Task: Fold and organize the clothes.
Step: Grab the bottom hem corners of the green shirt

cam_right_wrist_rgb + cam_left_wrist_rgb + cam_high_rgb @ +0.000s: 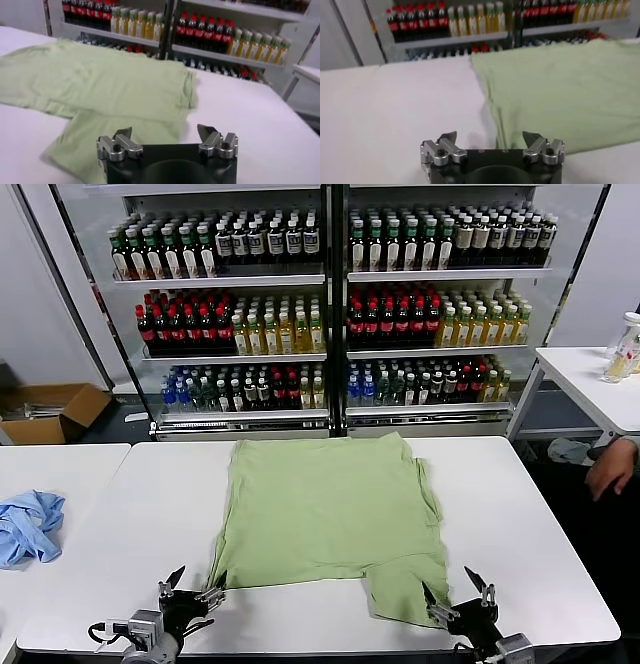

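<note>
The light green shirt (pixel 330 519) lies flat on the white table (pixel 520 544), plain side up, with one sleeve sticking out toward the near right edge. No buttons or checkered print show. My left gripper (pixel 192 587) is open at the near table edge, just left of the shirt's near left corner (pixel 530 145). My right gripper (pixel 456 595) is open at the near edge, just right of the protruding sleeve (pixel 120 132). Neither touches the shirt.
A smaller light blue cloth (pixel 28 524) lies on the adjoining table at the left. A drinks cooler (pixel 330 304) full of bottles stands behind. A person's hand (pixel 610 469) rests by the far right table. A cardboard box (pixel 45 412) sits on the floor, left.
</note>
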{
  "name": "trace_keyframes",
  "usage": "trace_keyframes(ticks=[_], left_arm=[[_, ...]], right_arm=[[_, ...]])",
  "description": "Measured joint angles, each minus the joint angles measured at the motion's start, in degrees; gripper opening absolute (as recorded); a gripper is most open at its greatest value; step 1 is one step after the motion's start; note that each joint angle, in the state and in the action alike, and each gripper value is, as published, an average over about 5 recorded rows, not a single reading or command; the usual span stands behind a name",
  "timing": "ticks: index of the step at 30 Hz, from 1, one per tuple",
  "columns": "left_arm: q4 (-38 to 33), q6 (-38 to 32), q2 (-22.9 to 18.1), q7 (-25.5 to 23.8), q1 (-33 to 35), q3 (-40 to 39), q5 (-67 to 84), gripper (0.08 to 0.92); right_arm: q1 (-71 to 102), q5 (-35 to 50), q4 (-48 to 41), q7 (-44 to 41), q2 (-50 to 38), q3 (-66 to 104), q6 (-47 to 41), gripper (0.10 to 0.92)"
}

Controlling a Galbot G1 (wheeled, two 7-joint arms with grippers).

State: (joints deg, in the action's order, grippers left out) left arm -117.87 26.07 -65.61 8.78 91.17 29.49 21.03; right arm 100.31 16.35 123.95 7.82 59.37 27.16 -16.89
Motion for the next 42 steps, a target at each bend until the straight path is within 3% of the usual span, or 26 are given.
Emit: trace_keyframes(ticks=[8, 16, 19, 32, 42], left_arm=[[1.28, 1.72, 0.12, 0.89, -0.77, 0.19, 1.60, 0.823], [1.58, 2.76, 0.17, 1.30, -0.85, 0.38, 2.11, 0.822], [1.34, 2.89, 0.07, 1.17, -0.55, 0.41, 2.37, 0.783], [0.96, 2.70, -0.99, -0.13, -0.03, -0.36, 3.21, 0.413], [-0.43, 2.95, -0.82, -1.00, 0.98, -0.02, 4.01, 0.126]], right_arm=[[-0.21, 1.30, -1.40, 0.97, 0.75, -1.27, -0.40, 0.803], [-0.68, 3.54, -1.92, 1.34, 1.28, -2.04, -1.02, 0.585], [-0.96, 4.62, -2.01, 1.34, 1.58, -2.47, -1.44, 0.499], [-0.71, 8.78, -1.60, 0.57, 1.49, -2.48, -2.65, 0.141], [1.41, 12.00, 1.51, -1.66, -0.50, -0.41, -3.94, 0.120]])
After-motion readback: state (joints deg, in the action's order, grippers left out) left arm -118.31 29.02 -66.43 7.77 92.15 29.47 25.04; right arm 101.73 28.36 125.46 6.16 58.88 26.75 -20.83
